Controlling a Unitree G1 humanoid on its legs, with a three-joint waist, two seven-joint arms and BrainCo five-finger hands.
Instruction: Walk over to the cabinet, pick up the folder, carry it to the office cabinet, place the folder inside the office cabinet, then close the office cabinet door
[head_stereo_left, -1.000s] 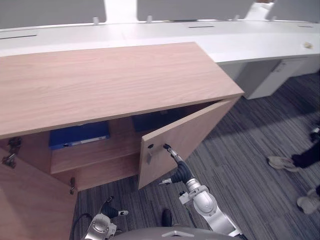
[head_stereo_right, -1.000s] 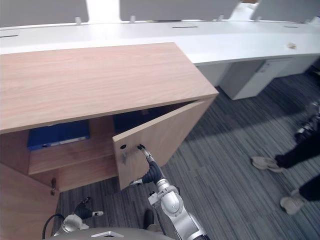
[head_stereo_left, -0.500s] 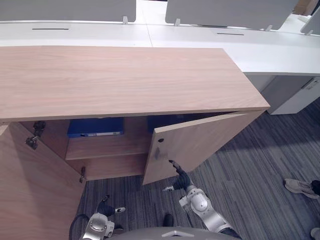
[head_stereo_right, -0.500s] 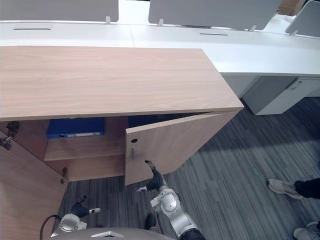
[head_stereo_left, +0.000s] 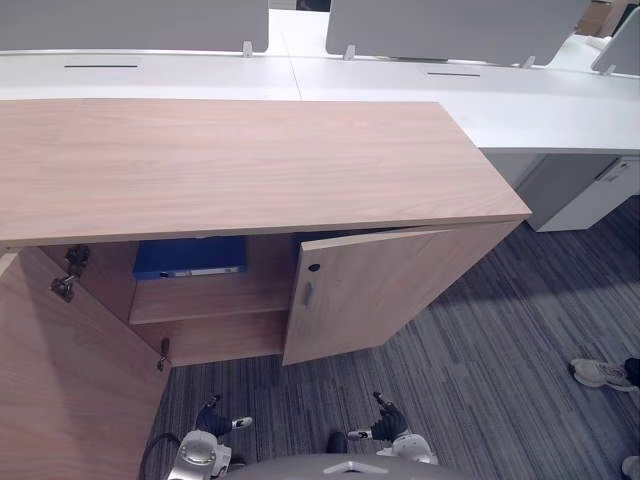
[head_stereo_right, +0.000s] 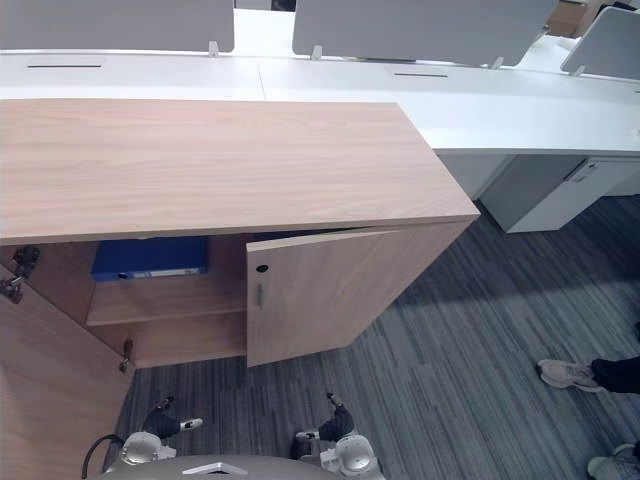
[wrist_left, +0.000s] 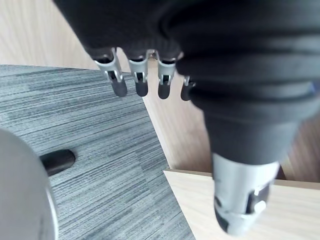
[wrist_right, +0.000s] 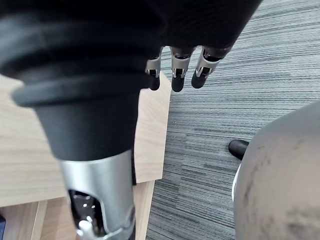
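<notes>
A flat blue folder (head_stereo_left: 190, 257) lies on the upper shelf inside a long, light wood-grain office cabinet (head_stereo_left: 240, 160), left of centre in the head views, its long axis running side to side along the shelf and its spine facing out. The delivery looks done; what remains is shutting the doors.

The cabinet's right-hand wooden door (head_stereo_left: 380, 290) stands ajar at centre frame, its free edge and small metal pull handle (head_stereo_left: 308, 294) swung out over the grey striped carpet (head_stereo_left: 480, 370). The left-hand wooden door (head_stereo_left: 60, 380) hangs wide open at lower left.

The robot's right hand (head_stereo_left: 386, 426) sits low at bottom centre, clear of the door; the ajar panel lies above it in the frame, the handle up and to the left. Its fingers (wrist_right: 173, 80) dangle loose and hold nothing. The left hand (head_stereo_left: 213, 418), bottom left, is likewise slack and empty, fingers (wrist_left: 140, 85) relaxed, and is the nearer one to the wide-open door.

A person's pale shoe (head_stereo_left: 598, 373) shows at the right edge.
</notes>
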